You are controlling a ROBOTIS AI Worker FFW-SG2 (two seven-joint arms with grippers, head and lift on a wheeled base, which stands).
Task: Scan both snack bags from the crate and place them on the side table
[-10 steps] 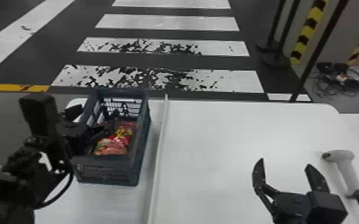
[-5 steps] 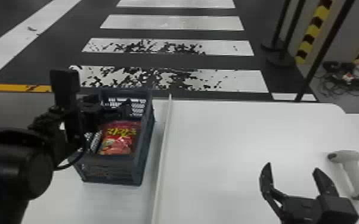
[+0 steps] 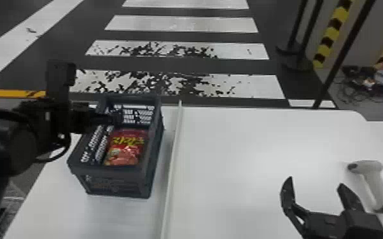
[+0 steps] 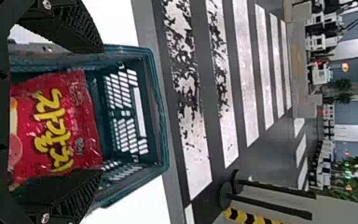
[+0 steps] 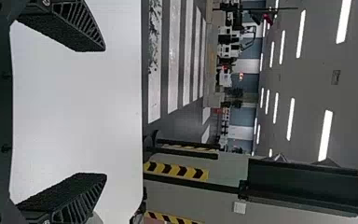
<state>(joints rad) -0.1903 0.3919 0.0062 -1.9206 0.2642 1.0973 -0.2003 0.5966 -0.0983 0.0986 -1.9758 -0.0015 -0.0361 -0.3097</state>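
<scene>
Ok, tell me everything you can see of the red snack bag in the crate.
The red snack bag is glossy, creased, film-like packaging with big yellow lettering and a food picture toward its near end. It looks full and unopened. It lies printed face up in the near part of the dark, slotted crate. The left gripper's open fingers are up at the crate's far left corner; they don't touch it.
</scene>
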